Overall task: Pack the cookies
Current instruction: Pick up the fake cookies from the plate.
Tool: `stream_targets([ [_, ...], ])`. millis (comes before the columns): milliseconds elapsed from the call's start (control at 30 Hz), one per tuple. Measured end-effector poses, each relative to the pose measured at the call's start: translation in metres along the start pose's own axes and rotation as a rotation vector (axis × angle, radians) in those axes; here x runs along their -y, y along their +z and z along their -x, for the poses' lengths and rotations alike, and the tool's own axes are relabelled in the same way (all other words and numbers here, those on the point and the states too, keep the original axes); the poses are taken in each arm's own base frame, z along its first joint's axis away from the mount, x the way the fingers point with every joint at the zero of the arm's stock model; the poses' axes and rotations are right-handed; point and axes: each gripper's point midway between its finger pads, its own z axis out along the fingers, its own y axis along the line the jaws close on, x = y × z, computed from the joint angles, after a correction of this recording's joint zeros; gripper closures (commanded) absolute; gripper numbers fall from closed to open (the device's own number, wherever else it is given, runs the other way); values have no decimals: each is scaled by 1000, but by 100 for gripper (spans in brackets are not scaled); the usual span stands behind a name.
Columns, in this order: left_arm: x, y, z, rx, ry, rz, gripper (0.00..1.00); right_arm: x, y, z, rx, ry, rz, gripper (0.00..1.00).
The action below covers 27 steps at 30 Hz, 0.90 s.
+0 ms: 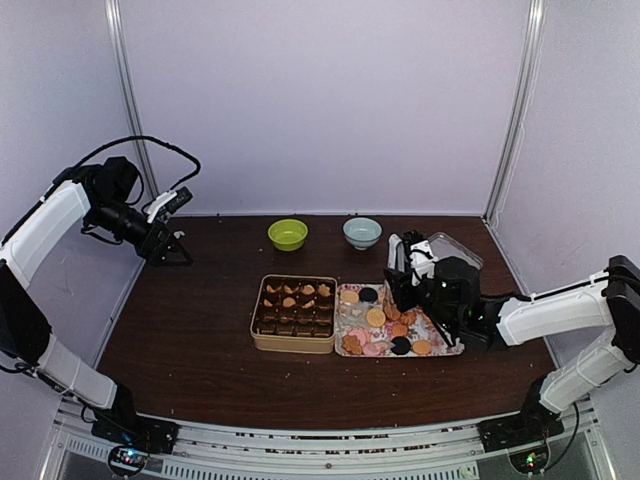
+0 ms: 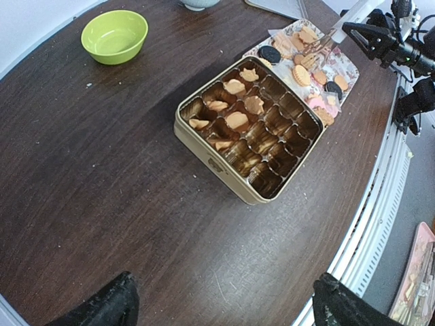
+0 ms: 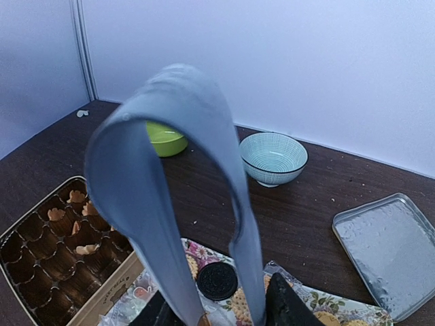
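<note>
Holding grey tongs squeezed partway between its fingers, right gripper hangs just right of the tin, above the floral tray; loose cookies lie directly below, tong tips pointing down at them; whether the tips grip one cannot be told; several cookies fill the tin's far cups; left gripper, spread wide and empty, sits well left of the tin, so the right arm is nearer.

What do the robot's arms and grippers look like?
The left arm and right arm have white shells with black joints and bases. A black cable loops over the left arm. The left gripper and right gripper are black, two-fingered.
</note>
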Motion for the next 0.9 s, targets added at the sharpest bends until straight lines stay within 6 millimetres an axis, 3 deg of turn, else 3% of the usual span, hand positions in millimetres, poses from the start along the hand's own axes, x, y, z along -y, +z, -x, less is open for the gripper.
stream_targets([
  [300, 0, -1, 1, 2, 9, 1, 9, -7, 2, -1, -17, -36, 7, 55],
  [700, 0, -1, 1, 0, 13, 2, 9, -19, 23, 9, -26, -90, 13, 56],
  [900, 1, -1, -1, -4, 10, 0, 9, -16, 29, 5, -39, -110, 9, 56],
])
